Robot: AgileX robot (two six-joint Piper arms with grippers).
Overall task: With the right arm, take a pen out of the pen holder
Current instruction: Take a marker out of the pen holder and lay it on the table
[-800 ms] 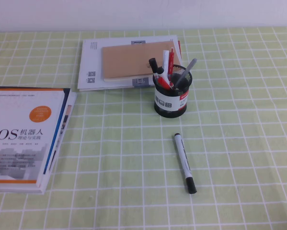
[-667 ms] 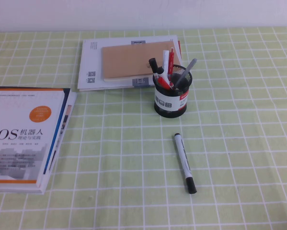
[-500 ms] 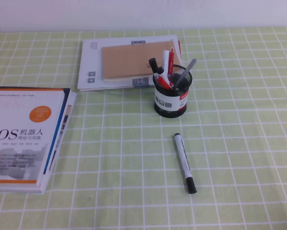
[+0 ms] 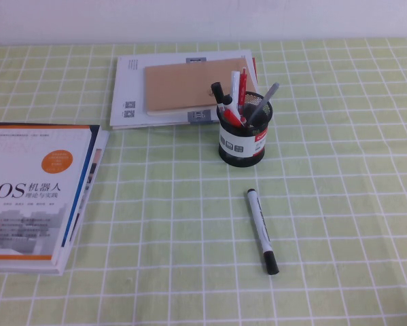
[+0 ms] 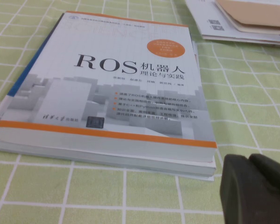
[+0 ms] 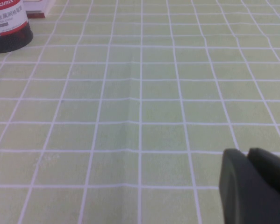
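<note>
1. Green-checked tablecloth covers the table. The mesh pen holder stands far of centre with its pens fanned out, and a marker lies loose nearer.
2. The right gripper sits low at near right, clenched on nothing. The left gripper, beside the ROS book, is likewise closed and empty.
3. Risks: reaching in with jaws closed could tip the light holder. The crowded pens could also lead to grabbing two at once.

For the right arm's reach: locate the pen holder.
High view: the pen holder stands just right of centre, between paper stack and loose marker. Left gripper sits by the ROS book, right gripper over tablecloth.
</note>
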